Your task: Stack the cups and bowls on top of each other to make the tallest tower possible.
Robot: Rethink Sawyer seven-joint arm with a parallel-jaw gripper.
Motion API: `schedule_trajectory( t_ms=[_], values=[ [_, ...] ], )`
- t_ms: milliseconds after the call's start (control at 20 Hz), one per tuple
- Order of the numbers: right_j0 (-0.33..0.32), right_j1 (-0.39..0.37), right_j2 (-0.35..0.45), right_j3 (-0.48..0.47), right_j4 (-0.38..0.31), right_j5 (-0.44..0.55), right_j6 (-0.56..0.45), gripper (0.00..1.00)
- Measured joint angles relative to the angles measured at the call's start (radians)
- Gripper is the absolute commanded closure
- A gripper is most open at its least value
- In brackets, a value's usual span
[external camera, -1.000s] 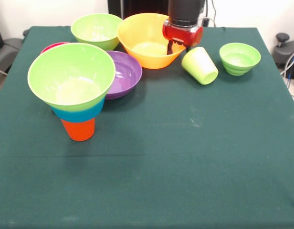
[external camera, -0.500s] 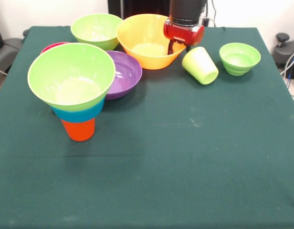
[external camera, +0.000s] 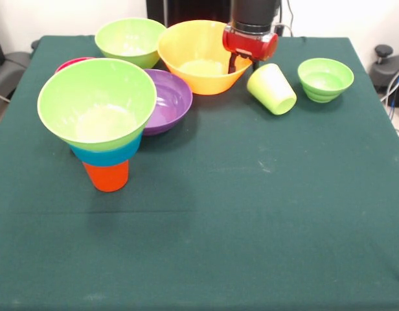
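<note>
Here the tower (external camera: 102, 129) — orange cup (external camera: 106, 175), blue bowl (external camera: 106, 154), green bowl (external camera: 96, 103) nested.

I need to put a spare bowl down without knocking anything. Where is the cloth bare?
The whole near half of the table is bare, from the orange cup under the tower to the right edge. A smaller patch lies below the tilted green cup and small green bowl. The far left is crowded: yellow bowl, purple bowl, gripper.
</note>
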Motion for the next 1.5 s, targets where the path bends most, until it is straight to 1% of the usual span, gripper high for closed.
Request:
schedule_trajectory(
  t_ms=[350,550,750,800,950,1200,1350,1500],
  values=[
    [0.001,-0.008,-0.004,0.0,0.0,0.011,0.0,1.0],
    [0.001,-0.024,-0.008,0.002,0.0,0.037,0.0,1.0],
    [0.001,-0.083,-0.011,0.01,0.001,0.118,0.0,1.0],
    [-0.001,-0.116,-0.014,0.013,0.0,0.162,0.0,1.0],
    [-0.007,-0.166,-0.013,0.014,0.0,0.222,0.0,1.0],
    [-0.027,-0.212,-0.01,0.014,0.0,0.27,0.0,1.0],
    [-0.035,-0.223,-0.009,0.014,0.0,0.275,0.0,1.0],
    [-0.026,-0.219,-0.015,0.01,0.01,0.275,0.0,1.0]
  ],
)
